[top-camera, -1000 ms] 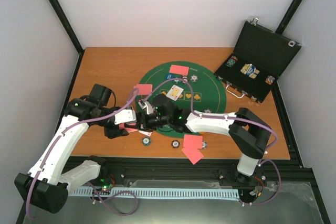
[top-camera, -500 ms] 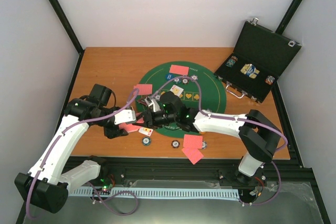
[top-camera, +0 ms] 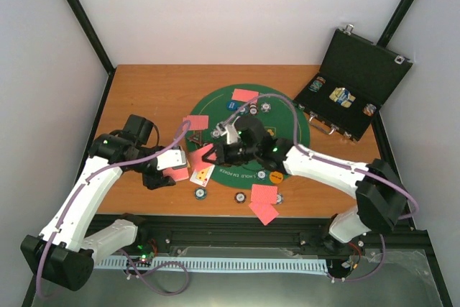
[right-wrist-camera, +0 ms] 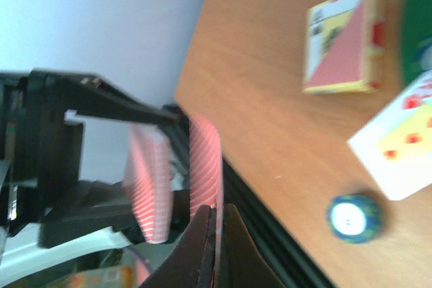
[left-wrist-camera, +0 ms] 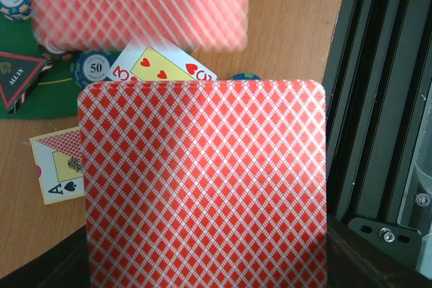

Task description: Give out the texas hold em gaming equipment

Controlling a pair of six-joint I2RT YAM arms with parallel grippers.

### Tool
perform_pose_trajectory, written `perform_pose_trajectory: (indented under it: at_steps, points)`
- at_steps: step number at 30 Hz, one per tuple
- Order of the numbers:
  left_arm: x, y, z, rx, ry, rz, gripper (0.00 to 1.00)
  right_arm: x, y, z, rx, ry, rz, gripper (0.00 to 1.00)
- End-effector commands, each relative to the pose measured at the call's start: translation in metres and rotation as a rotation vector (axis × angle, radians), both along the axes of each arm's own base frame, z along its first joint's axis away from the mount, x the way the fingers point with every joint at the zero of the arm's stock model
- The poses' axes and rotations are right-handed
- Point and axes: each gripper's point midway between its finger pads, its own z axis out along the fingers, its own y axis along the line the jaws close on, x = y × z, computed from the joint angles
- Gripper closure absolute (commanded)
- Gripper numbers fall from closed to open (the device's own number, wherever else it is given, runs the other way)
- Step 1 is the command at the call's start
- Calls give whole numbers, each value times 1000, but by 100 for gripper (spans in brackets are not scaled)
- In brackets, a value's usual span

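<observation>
Left end effector (top-camera: 171, 172) clamped, right end effector (top-camera: 214, 153) pinched closed, close together

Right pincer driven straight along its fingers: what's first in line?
Beyond the card that the right pincer pinches, most likely the card stack held in the left pincer; depth is hard to judge.

Enclosure: plain white back wall (top-camera: 237, 12), with left wall (top-camera: 43, 70) and right wall (top-camera: 438, 91) of the same matte white, and black frame posts (top-camera: 79, 12) running up diagonally in both rear corners. Work surface is a brown wood-grain table (top-camera: 144, 91) filling the floor of the enclosure between the walls; a black metal rail (top-camera: 237, 239) runs along its near edge, with a pale ribbed cable track (top-camera: 237, 265) and a dull grey metal sheet (top-camera: 251, 289) in front of that. Light is even and diffuse, shadows on the wood soft.
</observation>
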Motion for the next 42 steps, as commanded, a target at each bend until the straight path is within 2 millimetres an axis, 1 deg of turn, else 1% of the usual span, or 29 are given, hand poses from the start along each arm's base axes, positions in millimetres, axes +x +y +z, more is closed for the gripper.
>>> perform_pose_trajectory:
  at_steps: [1, 3, 4, 5, 8, 9, 10, 14, 15, 19, 20, 22, 26, 29, 32, 35, 37, 42]
  points:
    - [8, -8, 19, -52, -53, -6, 48, 31, -48, -3, -167, -69, -99, 97]
    - [7, -8, 18, -52, -49, -7, 48, 49, -68, -5, -277, -118, -130, 97]
    - [7, -8, 18, -52, -46, -6, 48, 60, -78, -12, -353, -136, -146, 97]
    - [7, -8, 18, -52, -44, -5, 48, 75, -87, -9, -417, -184, -172, 97]
    - [6, -8, 18, -54, -44, -1, 48, 114, -113, -20, -687, -312, -206, 97]
    - [6, -8, 19, -55, -45, -1, 48, 125, -118, -23, -764, -338, -212, 97]
    - [6, -8, 19, -54, -45, 0, 48, 137, -120, -22, -823, -375, -213, 97]
    - [5, -7, 17, -48, -40, 2, 48, 187, -146, -24, -1128, -531, -290, 97]
    - [4, -6, 17, -46, -37, 1, 48, 197, -148, -26, -1185, -562, -291, 97]
    - [2, -5, 15, -39, -35, 0, 48, 224, -154, -42, -1358, -658, -276, 97]
    - [3, -5, 15, -39, -38, 0, 48, 230, -155, -51, -1399, -672, -263, 97]
    - [2, -5, 15, -39, -36, -5, 48, 238, -158, -59, -1464, -706, -255, 97]
    - [3, -6, 15, -43, -36, -5, 48, 248, -155, -81, -1528, -743, -193, 97]
    - [3, -6, 14, -43, -32, -4, 48, 251, -147, -101, -1538, -751, -142, 97]
    - [2, -6, 13, -42, -30, -7, 48, 254, -136, -115, -1505, -757, -113, 95]
    - [1, -5, 11, -37, -33, -7, 48, 253, -129, -132, -1498, -740, -75, 92]
    - [1, -4, 10, -33, -37, -9, 48, 249, -123, -144, -1478, -716, -46, 89]
    - [3, -5, 12, -35, -38, -10, 48, 236, -108, -156, -1434, -699, 4, 84]
